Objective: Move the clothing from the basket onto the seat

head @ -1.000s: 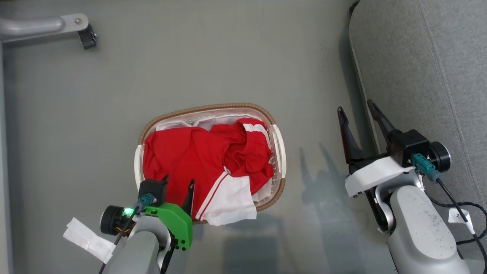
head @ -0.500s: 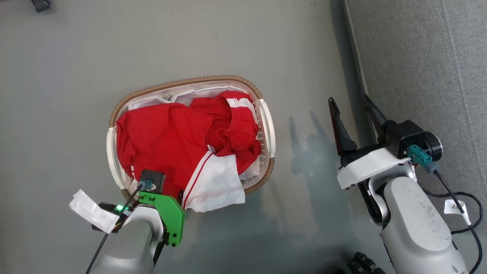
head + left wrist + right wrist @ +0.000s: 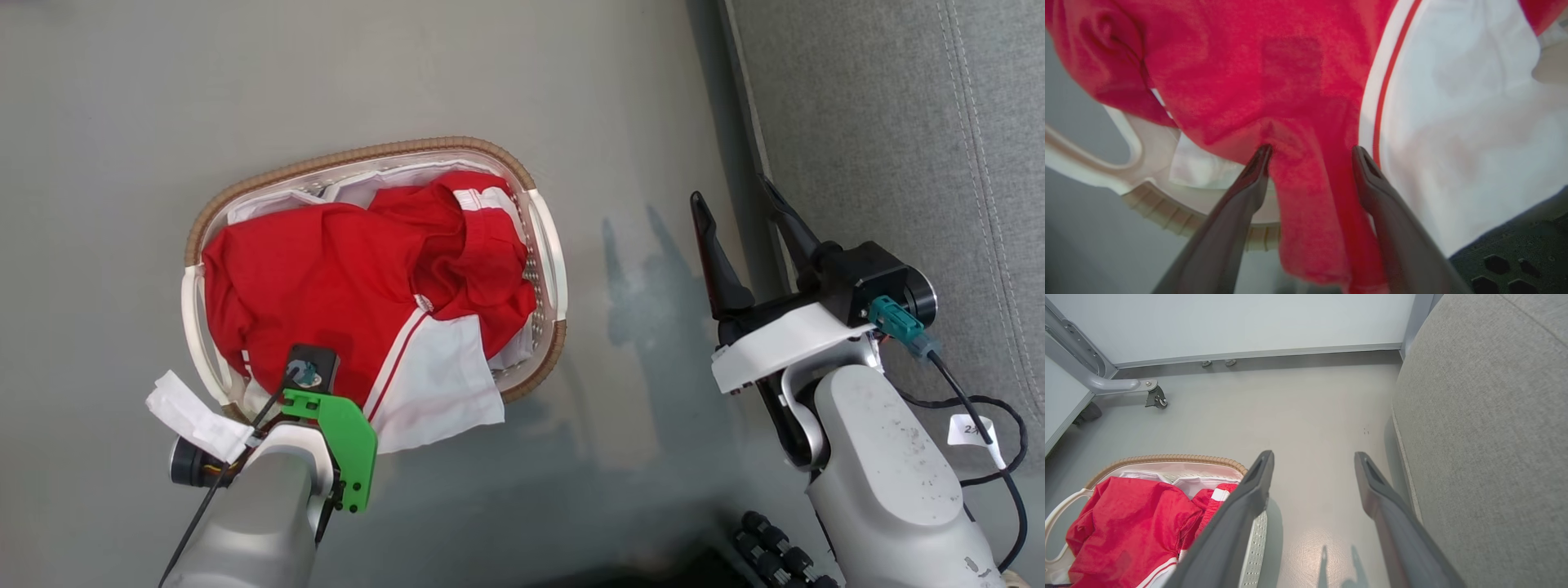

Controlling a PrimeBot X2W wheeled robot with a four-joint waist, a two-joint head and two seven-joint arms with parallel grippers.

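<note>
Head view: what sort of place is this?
Likely a staged home corner in a lab: a grey sofa seat, a laundry basket of red clothing on a grey floor, and a wheeled metal frame by plain white panels.

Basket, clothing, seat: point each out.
basket [image 3: 367, 152], head view, on the brown far rim.
clothing [image 3: 326, 278], head view, on the red body panel.
seat [image 3: 882, 122], head view, on bare grey cushion.

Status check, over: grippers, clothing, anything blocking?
Left gripper open, tips pressed into clothing, fold between them. Right gripper open above floor beside seat. Clothing in basket, white panel over rim. No obstruction seen.
</note>
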